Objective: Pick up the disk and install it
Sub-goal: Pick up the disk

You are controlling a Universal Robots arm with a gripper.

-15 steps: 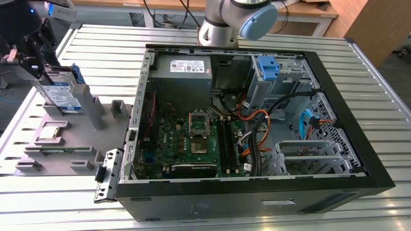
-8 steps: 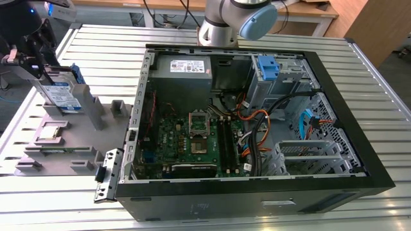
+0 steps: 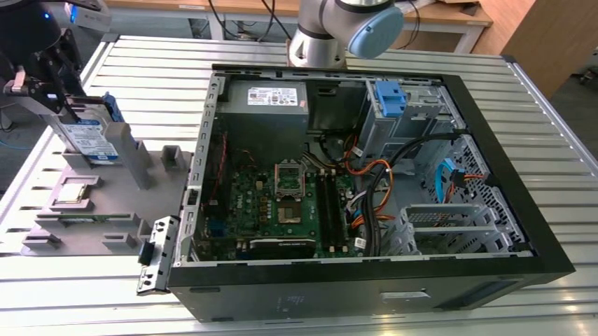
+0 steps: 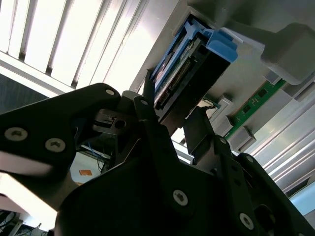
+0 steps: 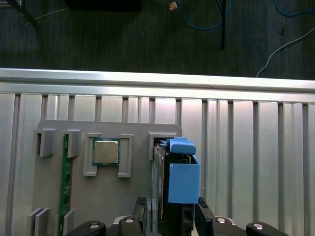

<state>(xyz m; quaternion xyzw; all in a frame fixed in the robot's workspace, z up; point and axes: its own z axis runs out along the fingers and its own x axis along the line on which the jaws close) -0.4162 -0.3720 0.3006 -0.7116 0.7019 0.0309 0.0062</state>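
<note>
The disk [image 3: 92, 142], a silver drive with a white-and-blue label in a blue frame, stands on edge in a slot of the grey holder [image 3: 120, 210] at the exterior view's left. My gripper [image 3: 77, 115] comes down on it from above. In both wrist views the black fingers [image 5: 143, 215] flank the disk [image 5: 181, 183], one on each flat side, closing on it. Between the fingers [image 4: 148, 114], the disk's [image 4: 197, 64] connector edge and blue frame point away from the gripper [image 4: 172, 120].
An open computer case [image 3: 523, 231] fills the exterior view's middle and right, with a blue bracket [image 3: 388, 98] in its drive bay. The holder also carries a square silver chip [image 5: 106, 151] and a green memory stick [image 5: 64, 182]. Everything rests on a slatted metal table [image 3: 140, 52].
</note>
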